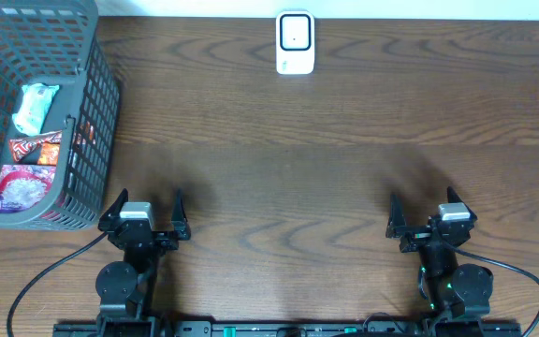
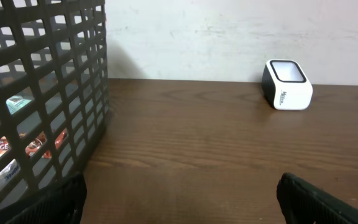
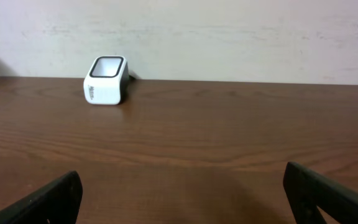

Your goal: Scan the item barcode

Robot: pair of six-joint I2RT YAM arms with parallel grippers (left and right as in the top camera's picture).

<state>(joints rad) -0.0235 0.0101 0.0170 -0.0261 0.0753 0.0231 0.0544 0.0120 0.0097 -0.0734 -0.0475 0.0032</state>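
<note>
Nearest the robot, the left gripper (image 1: 148, 202) and the right gripper (image 1: 422, 206) sit at the near edge of the table (image 1: 298, 168), well apart from each other. Both have their jaws spread wide with nothing between them, and each wrist view shows only bare wood between the dark fingers (image 2: 316, 199). From this the task looks to be at its very start: no item is picked up, none is lifted out and none is presented for scanning, so the reach, the grasp, the carry and the scan itself are all left to do. Further out on the left side, beside and beyond the left gripper, stands the grey mesh basket (image 1: 96, 103), which holds the goods to be scanned. Going by the overhead view these are a pink packet (image 1: 21, 187) nearest, an orange-red packet (image 1: 36, 148) behind it, and a pale packet (image 1: 34, 106) furthest back. Which of them is meant cannot be told, and more may lie hidden under them. Furthest of all, at the far edge near the wall, the white scanner (image 1: 295, 42) stands alone, well apart from the basket and both arms. The count is two grippers, one basket, three visible packets and one scanner.
</note>
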